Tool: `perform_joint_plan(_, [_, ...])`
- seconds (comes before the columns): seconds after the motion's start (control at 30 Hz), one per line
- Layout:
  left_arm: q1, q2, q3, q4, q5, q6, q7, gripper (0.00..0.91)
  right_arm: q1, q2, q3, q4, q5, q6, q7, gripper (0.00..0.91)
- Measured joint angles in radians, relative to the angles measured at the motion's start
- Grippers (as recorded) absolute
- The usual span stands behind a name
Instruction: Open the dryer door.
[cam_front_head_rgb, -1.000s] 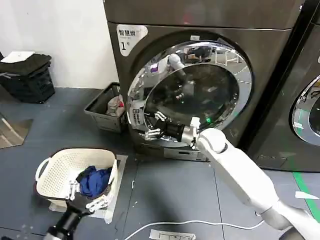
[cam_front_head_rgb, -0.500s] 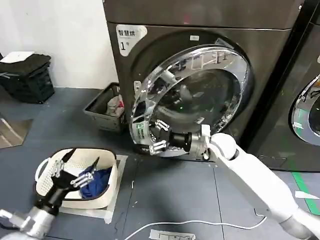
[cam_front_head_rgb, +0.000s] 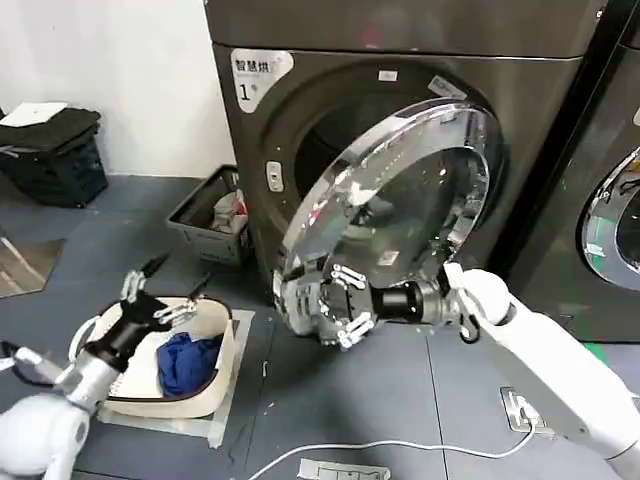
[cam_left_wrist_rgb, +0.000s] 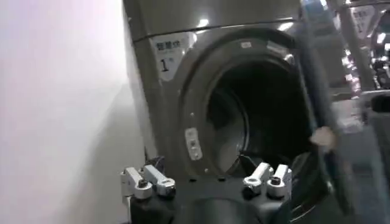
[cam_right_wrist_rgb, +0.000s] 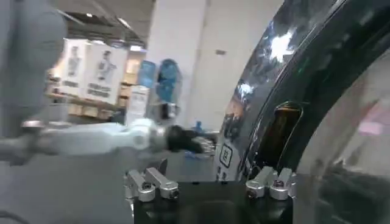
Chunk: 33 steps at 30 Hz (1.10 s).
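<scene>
Dryer door (cam_front_head_rgb: 400, 210) swung partly open from dryer (cam_front_head_rgb: 300, 130), right end effector (cam_front_head_rgb: 335, 305) released at its lower rim, left end effector (cam_front_head_rgb: 160, 295) released over white basket (cam_front_head_rgb: 215, 375) holding blue cloth (cam_front_head_rgb: 185, 360), grey crate (cam_front_head_rgb: 200, 225) with laundry beside dryer

A laundry room: a big bronze-grey front-loading dryer (cam_front_head_rgb: 400, 150) labelled "1" fills the upper middle, a second black machine (cam_front_head_rgb: 610, 200) stands at the right edge, and a white laundry basket (cam_front_head_rgb: 165, 350) with clothes sits on the grey floor lower left.
</scene>
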Motion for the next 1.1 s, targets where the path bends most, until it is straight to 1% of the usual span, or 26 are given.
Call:
perform_joint_plan(0.1, [-0.044,0.026,0.025,0.028,-0.013,0.004,0.001,0.907,-0.005,-0.019,0.004,-0.004,0.006,-0.002,-0.066,0.907])
perform_joint_plan(0.3, [-0.119,0.086,0.075,0.073,-0.044,0.008,0.023,0.907,-0.018,-0.053,0.024,-0.002,0.030,-0.035,-0.163,0.907])
perform_joint_plan(0.47, [-0.173,0.139,0.138,0.109,-0.047,0.008,0.044,0.907,-0.035,-0.092,0.057,0.011,0.039,-0.039,-0.192,0.907])
perform_joint_plan(0.63, [-0.250,0.175,0.232,0.155,-0.049,0.013,0.059,0.907,-0.075,-0.136,0.117,0.033,0.044,-0.047,-0.194,0.907])
perform_joint_plan(0.8, [-0.351,0.197,0.357,0.205,-0.051,0.011,0.088,0.907,-0.164,-0.197,0.221,0.066,0.045,-0.048,-0.193,0.907])
perform_joint_plan(0.9, [-0.417,0.191,0.441,0.230,-0.043,0.007,0.103,0.907,-0.237,-0.239,0.298,0.075,0.047,-0.040,-0.185,0.907])
perform_joint_plan(1.1, [-0.544,0.161,0.592,0.271,-0.041,-0.004,0.123,0.907,-0.425,-0.315,0.486,0.095,0.061,-0.021,-0.165,0.907])
